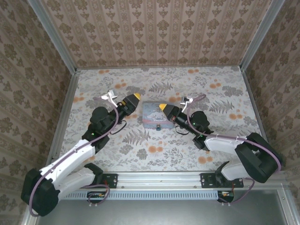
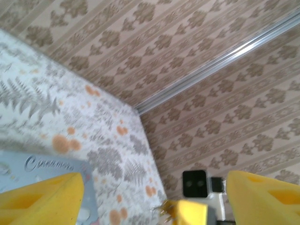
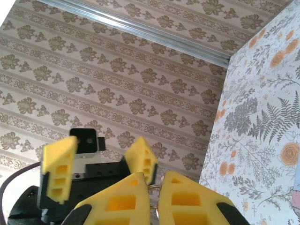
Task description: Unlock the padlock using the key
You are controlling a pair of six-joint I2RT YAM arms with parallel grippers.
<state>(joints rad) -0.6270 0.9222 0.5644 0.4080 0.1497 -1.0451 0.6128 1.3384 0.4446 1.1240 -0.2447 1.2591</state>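
Your right gripper (image 1: 162,107) is clenched on the key (image 3: 153,189), held high above the tin (image 1: 151,112). Your left gripper (image 2: 154,183) is released, fingers wide apart, high up, to the left of that tin. The padlock (image 1: 159,127) sits at the tin's near edge

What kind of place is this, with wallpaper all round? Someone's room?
Probably a test booth, not a home: wallpapered panels sit in a metal frame, and the left arm and right arm are bolted to a rail at the edge of the floral table.
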